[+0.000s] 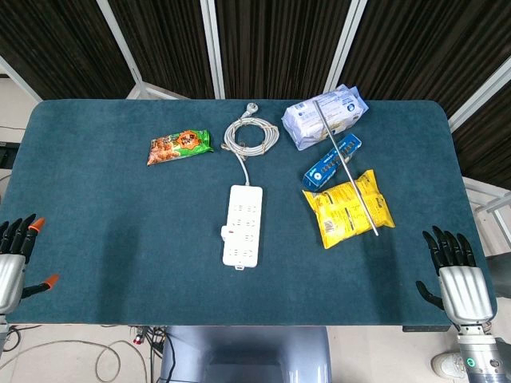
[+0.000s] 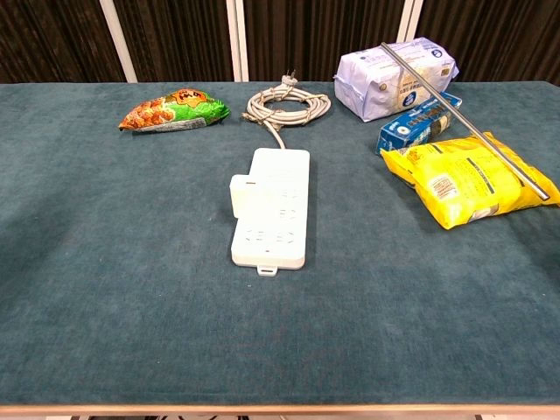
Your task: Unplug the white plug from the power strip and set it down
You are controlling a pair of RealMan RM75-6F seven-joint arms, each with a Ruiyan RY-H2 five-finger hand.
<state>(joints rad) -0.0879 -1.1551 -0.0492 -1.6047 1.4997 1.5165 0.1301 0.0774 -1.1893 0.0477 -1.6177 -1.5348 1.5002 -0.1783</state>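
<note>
Lying mid-table: white power strip (image 1: 243, 225), flat rounded plastic, with white plug (image 1: 227, 233) seated at its left edge. Coiled grey cable (image 1: 250, 134) behind strip. Glossy orange-green snack bag (image 1: 179, 146) just left of cable. To right: pale blue soft pack (image 1: 323, 116), blue box (image 1: 331, 161), crinkled yellow bag (image 1: 348, 207), thin metal rod (image 1: 346, 166) across all three. Green felt-like table (image 1: 120, 239). Left hand (image 1: 14, 259) and right hand (image 1: 453, 271) at near corners, fingers spread, holding nothing, well apart from strip.
</note>
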